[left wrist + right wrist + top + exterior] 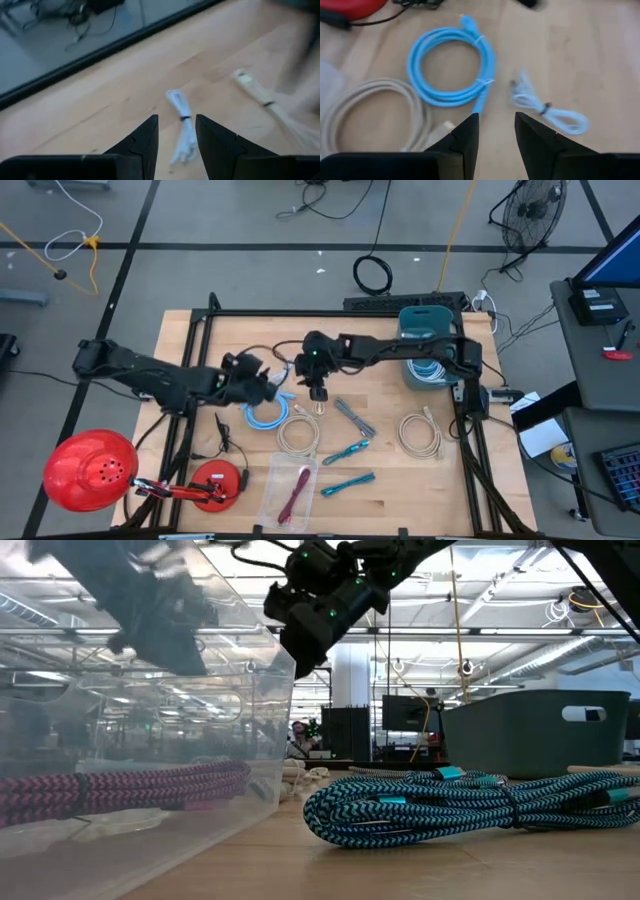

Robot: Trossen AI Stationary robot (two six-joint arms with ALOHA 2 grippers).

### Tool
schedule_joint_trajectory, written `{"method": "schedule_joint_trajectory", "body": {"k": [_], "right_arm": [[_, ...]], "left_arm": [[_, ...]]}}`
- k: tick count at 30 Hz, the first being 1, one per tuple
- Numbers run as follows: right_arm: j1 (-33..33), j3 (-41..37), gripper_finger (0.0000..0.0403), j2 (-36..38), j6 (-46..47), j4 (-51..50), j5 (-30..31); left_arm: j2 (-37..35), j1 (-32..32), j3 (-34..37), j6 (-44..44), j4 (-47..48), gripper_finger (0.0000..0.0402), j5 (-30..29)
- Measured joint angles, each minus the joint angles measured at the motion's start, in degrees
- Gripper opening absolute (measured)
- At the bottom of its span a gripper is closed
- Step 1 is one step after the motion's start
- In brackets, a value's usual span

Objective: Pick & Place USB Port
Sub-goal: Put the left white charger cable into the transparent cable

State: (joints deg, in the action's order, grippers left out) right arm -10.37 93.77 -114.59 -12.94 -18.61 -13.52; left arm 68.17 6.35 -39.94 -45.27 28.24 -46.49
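A small white tied USB cable (181,125) (547,111) lies flat on the wooden table, between the two arms. My left gripper (176,120) (272,385) hovers open above the table left of centre, and the cable shows beyond the gap between its fingers. My right gripper (496,117) (316,392) reaches in from the right and also hangs open above the table. It is next to a light blue coiled cable (451,67) (265,415). Neither gripper has anything between its fingers.
Beige coils (297,435) (420,435), teal braided cables (350,450) (470,805) and a clear container with a pink cable (290,492) lie toward the near edge. A grey bin (430,340) stands at the far right. A red lamp (90,470) sits at the near left.
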Motion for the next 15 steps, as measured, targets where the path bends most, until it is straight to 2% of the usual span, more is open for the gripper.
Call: {"method": "schedule_joint_trajectory", "body": {"k": [4,10,15], "right_arm": [[2.0,0.0,0.0118,0.1,3.6,-1.8,0.0],[5.8,0.0,0.0116,0.1,7.6,-6.2,0.0],[10.0,0.0,0.0115,0.5,10.2,-9.1,0.1]], "left_arm": [[2.6,-6.8,0.0,3.9,-2.7,0.0131,5.4],[8.3,-12.4,0.0,9.1,-4.9,0.0133,8.7],[12.4,-16.0,0.1,11.5,-7.5,0.0163,12.0]]}}
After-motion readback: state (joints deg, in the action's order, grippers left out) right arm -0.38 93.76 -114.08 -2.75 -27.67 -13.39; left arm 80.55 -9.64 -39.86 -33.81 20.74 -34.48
